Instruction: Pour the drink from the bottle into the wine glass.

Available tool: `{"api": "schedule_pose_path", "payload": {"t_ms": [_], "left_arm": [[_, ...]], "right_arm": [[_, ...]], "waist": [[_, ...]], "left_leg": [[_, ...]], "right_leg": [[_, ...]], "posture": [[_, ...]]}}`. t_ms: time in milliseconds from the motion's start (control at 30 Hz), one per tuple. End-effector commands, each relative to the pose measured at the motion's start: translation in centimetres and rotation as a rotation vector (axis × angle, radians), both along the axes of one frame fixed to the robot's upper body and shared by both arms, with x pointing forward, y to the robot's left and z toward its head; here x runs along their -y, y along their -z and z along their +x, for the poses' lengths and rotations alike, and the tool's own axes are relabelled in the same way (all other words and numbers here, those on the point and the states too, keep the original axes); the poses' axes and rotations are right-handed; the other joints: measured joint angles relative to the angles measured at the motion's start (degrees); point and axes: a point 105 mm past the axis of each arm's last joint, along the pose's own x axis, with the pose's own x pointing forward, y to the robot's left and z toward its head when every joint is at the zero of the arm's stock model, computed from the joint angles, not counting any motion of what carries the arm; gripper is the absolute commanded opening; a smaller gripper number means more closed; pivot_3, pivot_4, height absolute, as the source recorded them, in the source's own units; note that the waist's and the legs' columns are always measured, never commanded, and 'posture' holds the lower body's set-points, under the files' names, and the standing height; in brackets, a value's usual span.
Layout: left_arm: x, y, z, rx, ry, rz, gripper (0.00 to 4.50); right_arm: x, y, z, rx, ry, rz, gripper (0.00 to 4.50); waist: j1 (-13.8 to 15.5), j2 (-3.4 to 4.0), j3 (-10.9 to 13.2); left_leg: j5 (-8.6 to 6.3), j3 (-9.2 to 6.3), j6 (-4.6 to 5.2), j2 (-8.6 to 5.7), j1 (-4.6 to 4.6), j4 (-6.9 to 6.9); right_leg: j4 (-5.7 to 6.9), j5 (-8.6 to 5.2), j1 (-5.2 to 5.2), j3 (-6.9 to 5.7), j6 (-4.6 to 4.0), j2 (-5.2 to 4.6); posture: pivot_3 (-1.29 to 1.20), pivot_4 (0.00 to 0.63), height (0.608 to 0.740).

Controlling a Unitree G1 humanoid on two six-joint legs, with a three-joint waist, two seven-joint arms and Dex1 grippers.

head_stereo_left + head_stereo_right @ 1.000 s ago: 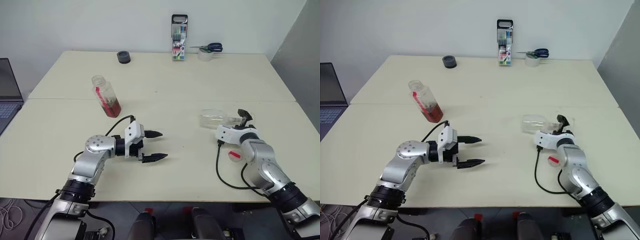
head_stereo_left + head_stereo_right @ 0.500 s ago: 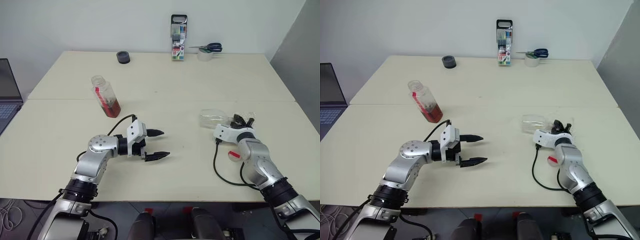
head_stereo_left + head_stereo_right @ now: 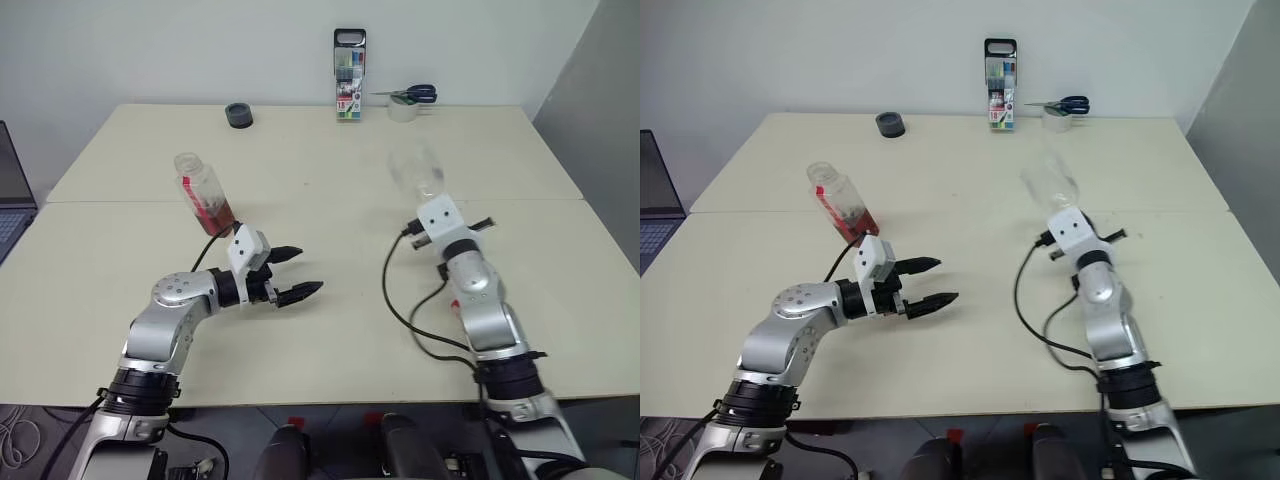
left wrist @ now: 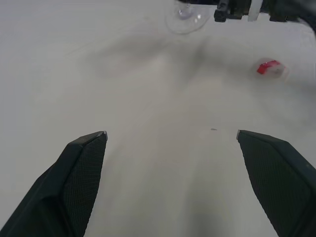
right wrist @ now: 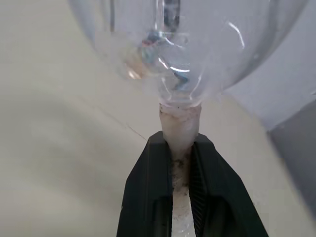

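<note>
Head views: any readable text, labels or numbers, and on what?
None can be read.
bottle: red-and-white label strip, print too small to read.
pen pack at the table's far edge: coloured printed card, text too small to read.
wine glass: no marking visible.

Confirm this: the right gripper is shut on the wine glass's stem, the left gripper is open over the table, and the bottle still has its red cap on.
Wrong on the cap. The bottle stands open; its cap lies on the table, as the left wrist view shows. The rest holds: the right gripper is shut on the wine glass stem, and the left gripper is open.
</note>
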Motion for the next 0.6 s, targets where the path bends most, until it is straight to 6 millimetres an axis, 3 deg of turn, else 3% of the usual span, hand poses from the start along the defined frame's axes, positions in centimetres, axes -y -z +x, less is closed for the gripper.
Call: {"api": "schedule_pose_path", "payload": {"t_ms": [33, 233, 467, 600], "left_arm": [[-0.4, -2.1, -0.3, 0.046, 0.01, -0.005, 4.5], [-0.7, -3.0, -0.5, 0.038, 0.011, -0.016, 4.5], [-0.5, -2.6, -1.1, 0.011, 0.032, 0.001, 4.5], [-0.6, -2.6, -1.1, 0.011, 0.032, 0.007, 4.5]], "right_arm": [[-2.8, -0.1, 0.1, -0.03, -0.126, 0.188, 0.15], [-4.8, 1.8, -0.8, -0.094, -0.203, 0.249, 0.15], [-4.2, 4.9, -2.8, -0.194, -0.214, 0.249, 0.15], [-4.0, 5.6, -3.1, -0.218, -0.218, 0.236, 0.15]], "waist": [[0.1, 0.01, 0.0], [0.2, 0.04, 0.0], [0.1, 0.06, 0.0], [0.1, 0.05, 0.0]], "left_leg": [[0.0, 0.0, 0.0, -0.04, 0.0, 0.0], [0.0, -0.01, 0.0, -0.05, 0.0, 0.0], [0.0, -0.01, 0.0, -0.04, 0.05, -0.02], [0.0, 0.0, 0.0, -0.04, 0.09, -0.02]], "right_leg": [[-0.02, 0.0, 0.0, 0.0, 0.0, -0.04], [-0.01, 0.0, -0.02, -0.01, 0.0, -0.05], [0.04, 0.0, -0.01, -0.01, 0.0, -0.04], [0.04, 0.0, 0.03, -0.02, 0.0, -0.03]], "posture": [[0.0, 0.15, 0.74], [0.0, 0.15, 0.74], [0.0, 0.15, 0.74], [0.0, 0.15, 0.74]]}}
